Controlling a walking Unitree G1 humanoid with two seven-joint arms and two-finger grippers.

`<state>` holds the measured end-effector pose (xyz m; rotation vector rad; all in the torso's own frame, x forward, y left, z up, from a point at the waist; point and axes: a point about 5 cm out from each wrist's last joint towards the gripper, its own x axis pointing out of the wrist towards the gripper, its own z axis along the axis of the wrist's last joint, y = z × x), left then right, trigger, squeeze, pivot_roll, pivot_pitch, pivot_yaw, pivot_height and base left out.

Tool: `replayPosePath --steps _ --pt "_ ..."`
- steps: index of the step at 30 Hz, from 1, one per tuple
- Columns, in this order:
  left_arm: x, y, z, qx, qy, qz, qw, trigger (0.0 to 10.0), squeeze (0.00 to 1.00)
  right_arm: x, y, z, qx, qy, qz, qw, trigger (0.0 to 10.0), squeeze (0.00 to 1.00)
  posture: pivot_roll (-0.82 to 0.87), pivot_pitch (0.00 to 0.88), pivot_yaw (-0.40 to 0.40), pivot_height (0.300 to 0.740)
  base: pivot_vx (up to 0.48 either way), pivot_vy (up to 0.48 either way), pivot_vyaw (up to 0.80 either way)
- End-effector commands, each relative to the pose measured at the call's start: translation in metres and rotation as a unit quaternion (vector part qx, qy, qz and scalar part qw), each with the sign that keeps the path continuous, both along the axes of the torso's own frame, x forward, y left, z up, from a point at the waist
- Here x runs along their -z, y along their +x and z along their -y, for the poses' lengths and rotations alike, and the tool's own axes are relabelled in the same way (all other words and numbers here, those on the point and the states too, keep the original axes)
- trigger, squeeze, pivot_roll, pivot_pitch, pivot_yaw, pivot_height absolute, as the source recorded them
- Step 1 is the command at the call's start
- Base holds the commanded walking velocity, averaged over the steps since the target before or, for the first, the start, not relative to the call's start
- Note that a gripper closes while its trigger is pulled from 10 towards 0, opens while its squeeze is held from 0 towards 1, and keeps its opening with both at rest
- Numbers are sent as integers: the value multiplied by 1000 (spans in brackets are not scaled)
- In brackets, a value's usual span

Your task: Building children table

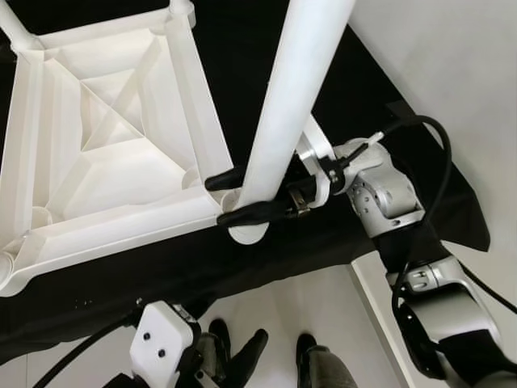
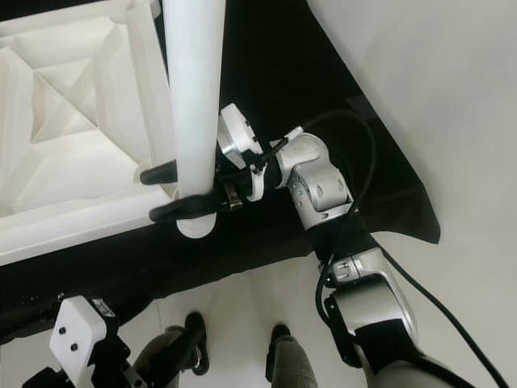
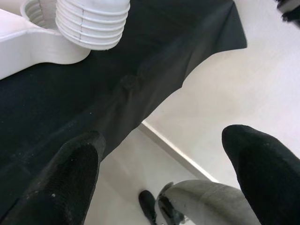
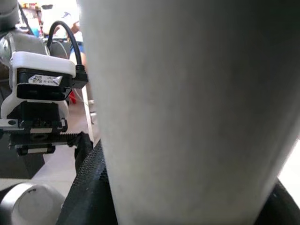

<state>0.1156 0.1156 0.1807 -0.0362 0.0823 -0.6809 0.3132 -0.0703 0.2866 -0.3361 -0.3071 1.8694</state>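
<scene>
The white table top [image 1: 113, 230] lies upside down on a black cloth [image 1: 161, 275], ribs facing up. My right gripper [image 1: 220, 200] is shut on a white round table leg [image 1: 291, 89], one black finger on each side of it. The leg stands almost upright, with its lower end at the table top's near right corner. In the left wrist view, the leg's threaded end [image 3: 93, 21] hangs just beside the corner socket [image 3: 33, 8], above the cloth. My left gripper [image 1: 238, 343] hangs low below the cloth's near edge, open, with nothing between its fingers [image 3: 70, 178].
The black cloth [image 2: 266, 73] spreads under the table top and ends in a loose corner on the right. Pale floor [image 1: 452, 73] lies to the right and in front. A floor strip [image 3: 173, 147] runs past the cloth's edge, near my own feet [image 2: 279, 333].
</scene>
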Motion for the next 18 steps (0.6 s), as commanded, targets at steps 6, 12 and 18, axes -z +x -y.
replayPosePath --steps 6,12,18 --pt "1 -4 1 -29 22 22 999 10000 0 2 -1 -9 -12 -38 14 999 10000 0 113 453 19 740 0 0 0" --pt "0 -4 -6 -103 73 62 990 10000 0 -15 4 -28 -5 -6 -1 1000 10000 0 104 442 -2 740 0 0 0" --pt "0 -4 -9 -138 96 79 983 10000 0 -19 9 -39 14 0 -8 1000 10000 0 101 438 -18 740 0 0 0"
